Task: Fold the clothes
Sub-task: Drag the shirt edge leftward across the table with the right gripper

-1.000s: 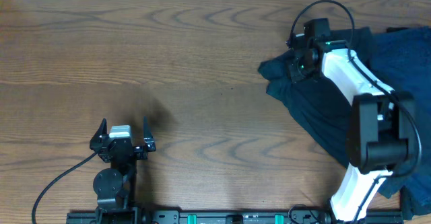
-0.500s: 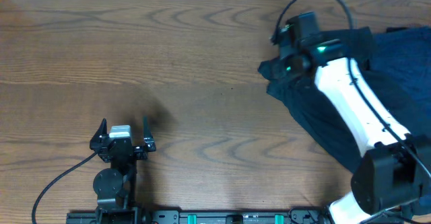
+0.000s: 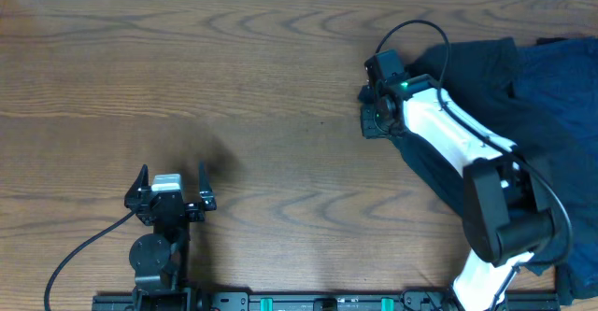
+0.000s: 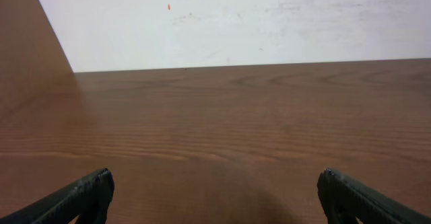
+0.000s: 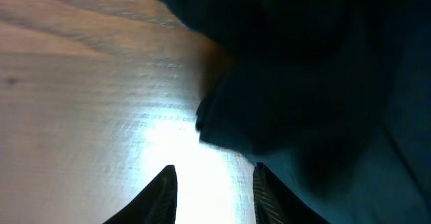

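- At the lower left of the overhead frame the left gripper (image 3: pixel 172 171) is being held idle above the table (image 3: pixel 280 68). Its fingers are spread wide with nothing between them, and only bare wood and a pale wall are being shown in its wrist view
- Right of centre in the upper half of the overhead frame, the right gripper (image 3: pixel 367 117) is being held low at the leftmost edge of the T-shirt (image 3: pixel 425 166). In its wrist view the fingers are being held narrowly apart, with bright wood showing between them and no cloth being pinched
- A dark flap (image 5: pixel 225 126) of the T-shirt is being seen just ahead of those fingertips, lying on the wood. Whether it is a sleeve or a hem corner cannot be told
- From that edge the T-shirt is being left crumpled, running down toward the lower right of the overhead frame and partly hidden under the right arm
- The cloth is being judged soft, limp and light: it is expected to sag and drag across the wood rather than hold any shape, and nothing about it is being taken as fragile
- A thin outer edge or corner, such as that flap, is being judged the best place for a hold, since a bunched mound could be too thick for the jaws
- At the far right a bluer garment (image 3: pixel 561 87) is being seen touching the T-shirt, so it could be dragged along
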Controlling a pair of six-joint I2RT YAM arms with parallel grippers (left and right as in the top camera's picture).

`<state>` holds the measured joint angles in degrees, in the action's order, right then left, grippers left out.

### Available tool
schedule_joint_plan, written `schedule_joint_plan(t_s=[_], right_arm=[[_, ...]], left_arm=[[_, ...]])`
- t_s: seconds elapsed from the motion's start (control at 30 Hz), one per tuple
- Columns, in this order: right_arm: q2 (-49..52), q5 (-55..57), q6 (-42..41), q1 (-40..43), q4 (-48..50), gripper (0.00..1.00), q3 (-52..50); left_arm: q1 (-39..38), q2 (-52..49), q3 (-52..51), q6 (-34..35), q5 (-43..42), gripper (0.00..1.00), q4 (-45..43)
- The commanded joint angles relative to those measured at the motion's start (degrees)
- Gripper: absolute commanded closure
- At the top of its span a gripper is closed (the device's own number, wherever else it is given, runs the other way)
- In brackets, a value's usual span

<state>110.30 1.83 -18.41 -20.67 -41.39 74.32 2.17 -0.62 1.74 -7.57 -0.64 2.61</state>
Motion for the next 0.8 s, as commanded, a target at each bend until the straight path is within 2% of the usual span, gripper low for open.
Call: schedule_joint_plan(t_s=[0.0,0.33,0.43,0.57,0.77], right_arm=[[2.5,1.0,-1.3,-0.4,1.8,0.65,-0.5],[7.3,-1.2,-1.3,-0.4,6.3,0.65,-0.6],[7.4,-7.2,1.2,-0.8,6.1,0.65,-0.6],[7.3,-19.0,7.7,-2.6,5.9,0.59,-0.6],[7.4,-25.3,7.9,-9.3,5.3,0.58,-0.6]], left_arm=[[0.2,0.3,-1.5,-0.5,1.2,0.02,1.5],[0.2,0.3,-1.5,-0.5,1.2,0.02,1.5],[0.2,0.3,-1.5,-0.5,1.2,0.02,1.5],[0.2,0.3,-1.5,-0.5,1.2,0.02,1.5],[0.2,0.3,-1.5,-0.5,1.2,0.02,1.5]])
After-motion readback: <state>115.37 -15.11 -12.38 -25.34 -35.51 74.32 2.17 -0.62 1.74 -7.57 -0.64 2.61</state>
